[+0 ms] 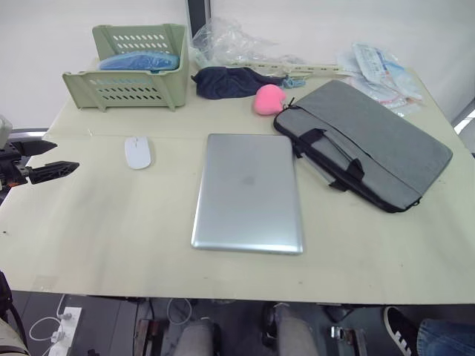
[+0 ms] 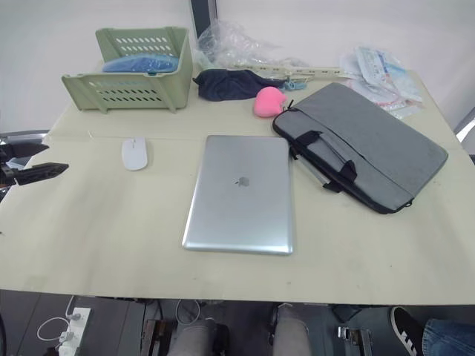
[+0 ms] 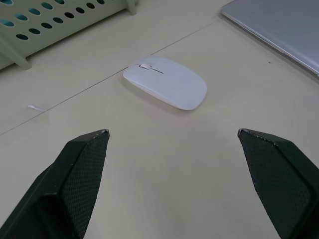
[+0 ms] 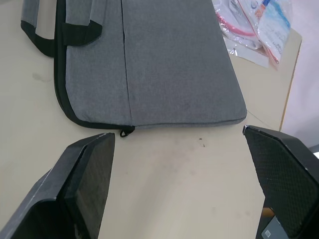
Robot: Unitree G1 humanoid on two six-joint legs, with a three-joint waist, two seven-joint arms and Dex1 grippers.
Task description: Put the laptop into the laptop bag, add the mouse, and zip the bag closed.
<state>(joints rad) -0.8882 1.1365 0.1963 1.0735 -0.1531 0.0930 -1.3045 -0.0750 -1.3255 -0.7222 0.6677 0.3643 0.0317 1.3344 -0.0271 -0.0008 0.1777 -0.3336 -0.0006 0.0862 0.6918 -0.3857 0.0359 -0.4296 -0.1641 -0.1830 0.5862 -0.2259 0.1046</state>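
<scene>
The desk (image 1: pixel 111 245) carries everything, and the task looks unstarted: the laptop bag (image 1: pixel 371 141) lies flat at the right rear, angled, handles toward the laptop (image 1: pixel 249 191), which lies closed at the middle, just beside the bag but outside it. The main risk, as I judge it, is the laptop itself: thin, smooth and flat on the desk, it offers no edge to get under, so it may slide or slip when lifted, and the bag's limp mouth may fold shut against it. I cannot tell whether the zipper is open. At the rear a green basket (image 1: pixel 133 70) holds something blue, with a dark navy cloth bundle (image 1: pixel 230 80), clear plastic wrappings (image 1: pixel 237 41) and a pink soft blob (image 1: pixel 269 99) touching the bag's corner; that blob could snag the bag if it shifts. The mouse (image 3: pixel 167 82) lies left of the laptop, well apart; it is slick and may squirt from a pinch. The left gripper (image 3: pixel 172 142) hovers near it, spread wide and empty; the right gripper (image 4: pixel 179 144) hangs near the bag's edge, likewise wide apart, holding nothing.
</scene>
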